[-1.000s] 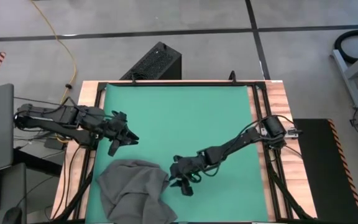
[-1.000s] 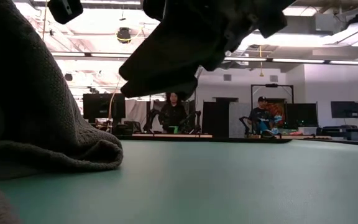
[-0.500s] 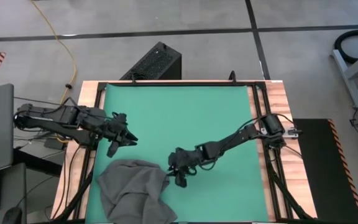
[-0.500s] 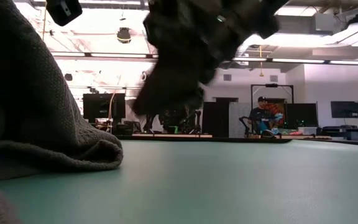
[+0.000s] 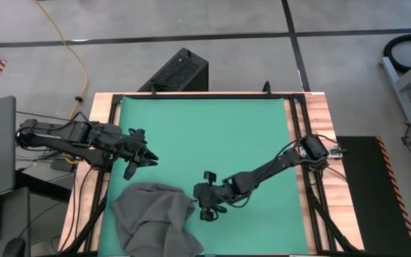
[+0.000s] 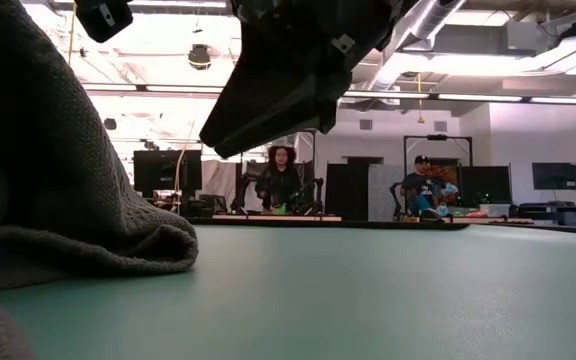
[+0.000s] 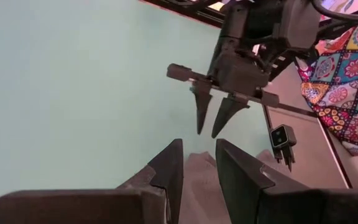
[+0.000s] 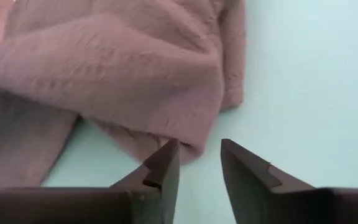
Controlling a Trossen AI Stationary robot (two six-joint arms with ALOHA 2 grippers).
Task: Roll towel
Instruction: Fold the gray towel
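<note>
Towel (image 5: 155, 218) lies crumpled at green mat (image 5: 212, 128) front-left corner. R gripper (image 5: 204, 203) beside it, fingers apart, empty. L gripper (image 5: 143, 158) near left edge, fingers apart.

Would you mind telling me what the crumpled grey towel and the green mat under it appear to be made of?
The crumpled dark grey towel looks like soft knitted or terry cloth: nubby weave, limp folds, matte. The green mat seems a smooth rubbery or vinyl sheet, flat with a faint sheen; its exact material is unclear.

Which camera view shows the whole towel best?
The high view: the towel lies crumpled, most of its outline showing on the green mat. The low view shows one close fold, the right wrist view an edge, the left wrist view a scrap.
</note>
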